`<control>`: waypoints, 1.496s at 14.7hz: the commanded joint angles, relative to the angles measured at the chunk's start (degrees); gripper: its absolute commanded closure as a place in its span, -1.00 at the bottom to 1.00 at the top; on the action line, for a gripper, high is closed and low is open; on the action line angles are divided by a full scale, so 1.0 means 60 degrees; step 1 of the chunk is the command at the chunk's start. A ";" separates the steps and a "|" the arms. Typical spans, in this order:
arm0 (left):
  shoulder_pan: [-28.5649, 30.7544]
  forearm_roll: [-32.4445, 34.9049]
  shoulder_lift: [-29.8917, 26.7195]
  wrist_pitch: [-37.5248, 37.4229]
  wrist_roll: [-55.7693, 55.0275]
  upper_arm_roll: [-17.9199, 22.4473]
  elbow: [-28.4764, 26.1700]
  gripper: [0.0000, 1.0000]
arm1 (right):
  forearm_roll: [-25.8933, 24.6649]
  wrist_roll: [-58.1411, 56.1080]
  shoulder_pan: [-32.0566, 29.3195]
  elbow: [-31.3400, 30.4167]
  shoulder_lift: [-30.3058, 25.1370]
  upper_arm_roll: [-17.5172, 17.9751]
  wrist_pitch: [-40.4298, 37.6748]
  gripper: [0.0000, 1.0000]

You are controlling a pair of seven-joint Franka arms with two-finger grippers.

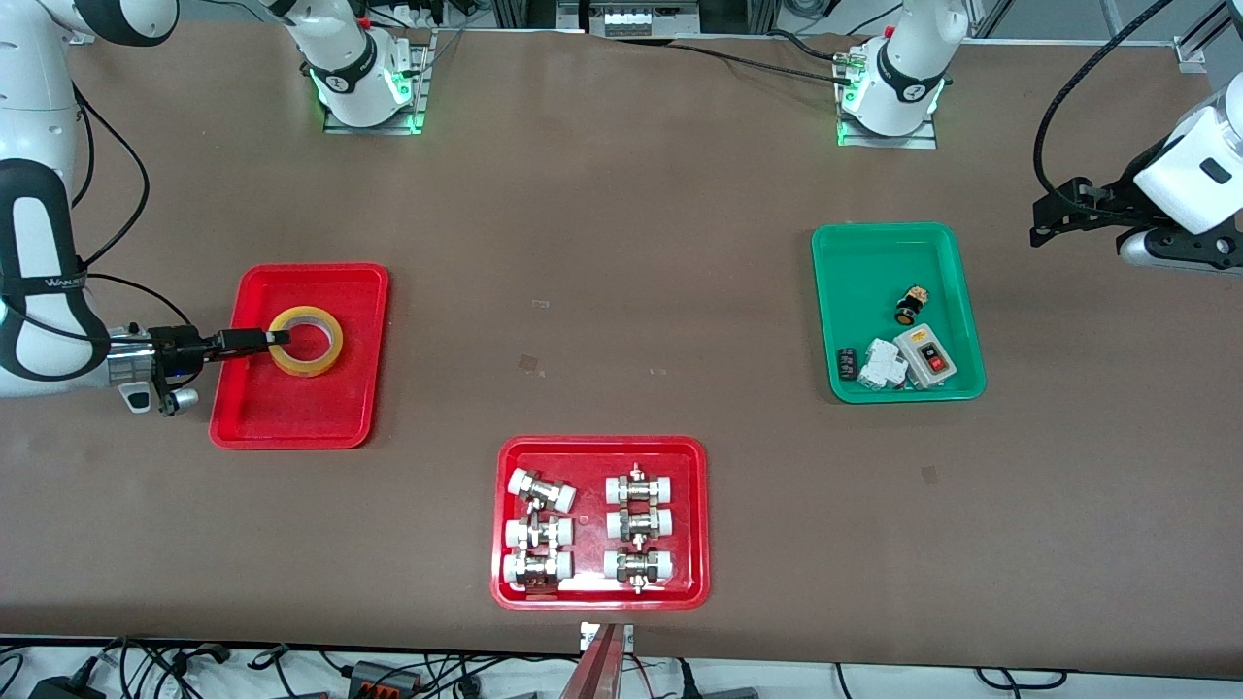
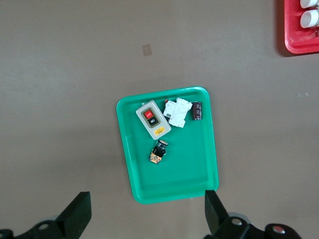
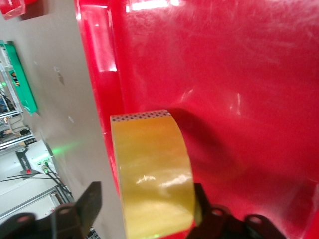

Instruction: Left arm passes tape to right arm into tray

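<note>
Yellowish tape [image 1: 306, 341] sits low in the plain red tray [image 1: 354, 291], and the right gripper [image 1: 276, 338] has its fingers [image 3: 89, 201] straddling one wall of the roll, looks like a loose pinch to me. If they spread unevenly or the arm backs out while one finger drags, the roll could tip or skid toward the rim. Way off past the green tray [image 1: 855, 243], the left gripper [image 2: 147, 211] just waits above the bench [image 1: 602, 252] with fingers spread, holding nothing.
</note>
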 commanded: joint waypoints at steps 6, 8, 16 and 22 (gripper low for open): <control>-0.0049 0.0175 0.0156 0.0020 -0.0104 0.0003 0.0331 -1.00 | -0.2186 -0.0080 0.0792 0.0075 -0.0455 0.0090 0.1070 -1.00; -0.0049 0.0175 0.0156 0.0006 -0.0118 -0.0041 0.0331 -1.00 | -0.2846 -0.0006 0.1056 0.0061 -0.0763 0.0090 0.1187 -1.00; -0.0020 0.0175 0.0156 -0.0082 -0.0001 0.0031 0.0331 -1.00 | -0.4489 0.3824 0.2023 0.1230 -0.2565 0.0134 0.0400 -1.00; -0.0020 0.0160 0.0156 -0.0067 0.0013 0.0046 0.0316 -1.00 | -0.4884 0.6689 0.2638 0.3880 -0.2815 0.0178 -0.2605 -1.00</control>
